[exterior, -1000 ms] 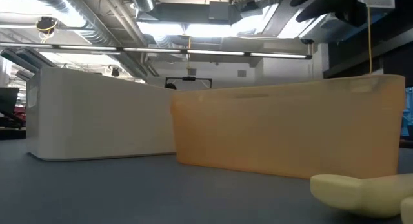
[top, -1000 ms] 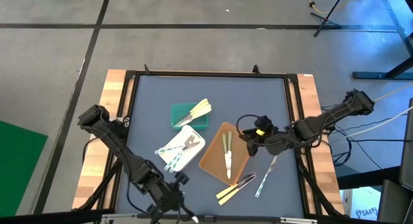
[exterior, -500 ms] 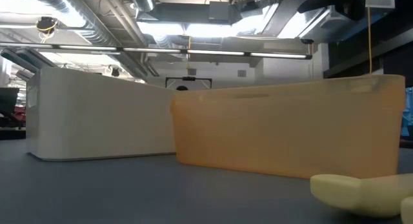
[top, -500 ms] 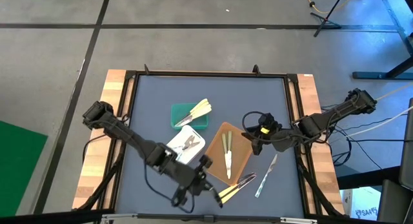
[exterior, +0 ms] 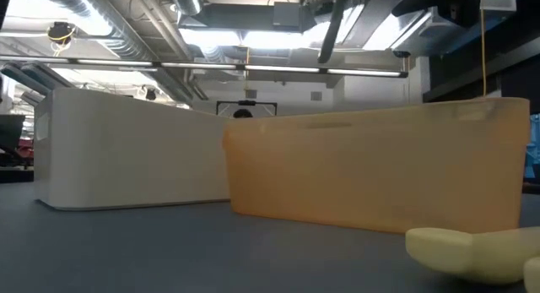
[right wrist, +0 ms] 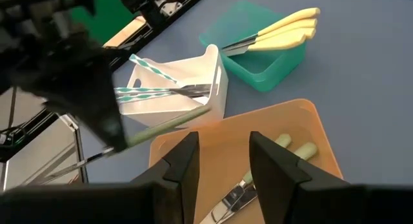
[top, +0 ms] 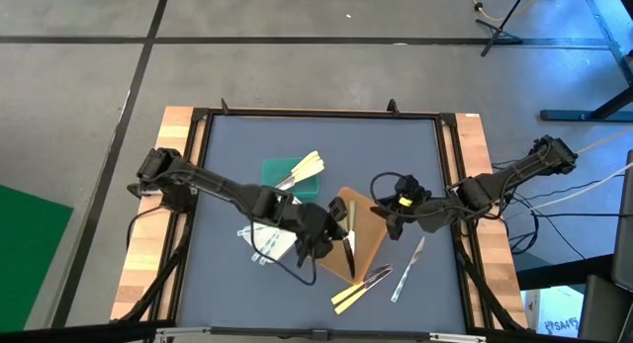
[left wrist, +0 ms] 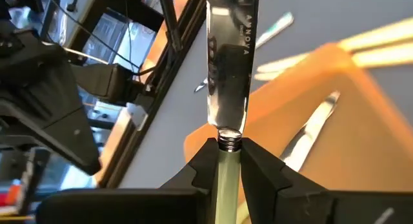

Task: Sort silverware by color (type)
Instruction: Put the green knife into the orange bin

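My left gripper [top: 323,240] reaches across to the brown tray [top: 368,246] and is shut on a utensil with a pale olive-green handle [right wrist: 169,124] and a shiny blade [left wrist: 230,62]. My right gripper [right wrist: 223,161] hovers open over the brown tray's right side [top: 388,220]. Two green-handled utensils [top: 348,218] lie flat in the brown tray. Yellow-handled ones [top: 305,169] rest across the green tray's rim [top: 269,171]. Teal-striped ones [right wrist: 155,91] lie in the white tray [right wrist: 213,69]. My left gripper pinches the green handle [left wrist: 227,166] between its two fingers, right beside the collar where the blade begins. The blade sticks out ahead of the fingertips, and the handle runs back between them. The utensil is lifted clear above the brown tray.
Loose on the grey mat near the brown tray's near corner lie yellow-handled utensils [top: 350,295] and a teal-striped one. In the low view a cream handle [exterior: 472,249] lies in front of the brown tray [exterior: 371,170] and the white tray [exterior: 126,149]. A raised black frame [top: 316,114] rims the mat.
My left arm has swung from the table's near edge toward the far right. Its gripper passed the loose yellow utensils and now stands over the brown tray's left side. My right gripper has hardly moved.
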Robot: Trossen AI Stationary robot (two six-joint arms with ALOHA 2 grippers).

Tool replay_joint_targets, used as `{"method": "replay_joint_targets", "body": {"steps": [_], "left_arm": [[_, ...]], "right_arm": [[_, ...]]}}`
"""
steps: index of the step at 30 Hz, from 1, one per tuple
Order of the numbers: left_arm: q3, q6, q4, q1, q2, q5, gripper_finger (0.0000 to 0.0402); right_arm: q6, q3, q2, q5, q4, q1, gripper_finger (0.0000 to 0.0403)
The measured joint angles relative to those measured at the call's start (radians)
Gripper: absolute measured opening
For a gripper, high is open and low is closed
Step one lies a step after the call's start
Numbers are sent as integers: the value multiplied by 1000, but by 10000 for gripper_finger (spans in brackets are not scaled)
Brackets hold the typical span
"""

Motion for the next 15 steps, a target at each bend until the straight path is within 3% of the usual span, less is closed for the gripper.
{"method": "replay_joint_targets", "body": {"steps": [15], "left_arm": [[0, 330, 7, 111, 155, -1, 44]], "right_arm": [[0, 0, 0, -23, -1, 0, 121]]}}
